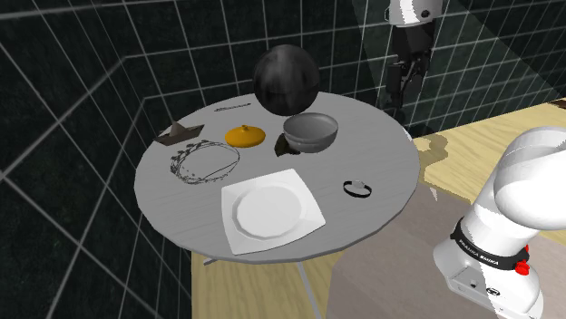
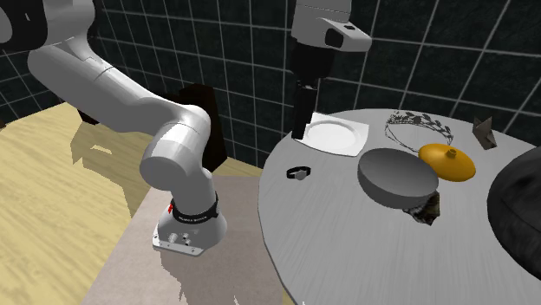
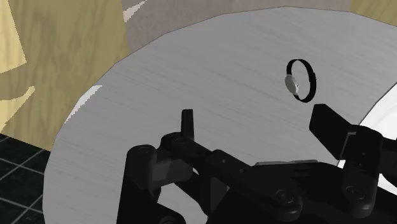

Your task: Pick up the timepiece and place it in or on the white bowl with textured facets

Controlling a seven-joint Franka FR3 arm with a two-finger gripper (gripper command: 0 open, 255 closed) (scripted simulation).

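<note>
Black wristwatch [image 3: 299, 81] lies on the table [image 3: 191, 70], apart from the tool [image 3: 257, 121].

- The black gripper [image 2: 300, 130] hangs over the round grey table [image 2: 347, 247].
- A black watch [image 2: 299, 173] lies off to one side of the fingertips, untouched.
- A white plate [image 2: 338, 136] sits beside the fingers.
- A grey bowl [image 2: 390, 186] sits farther off.
</note>
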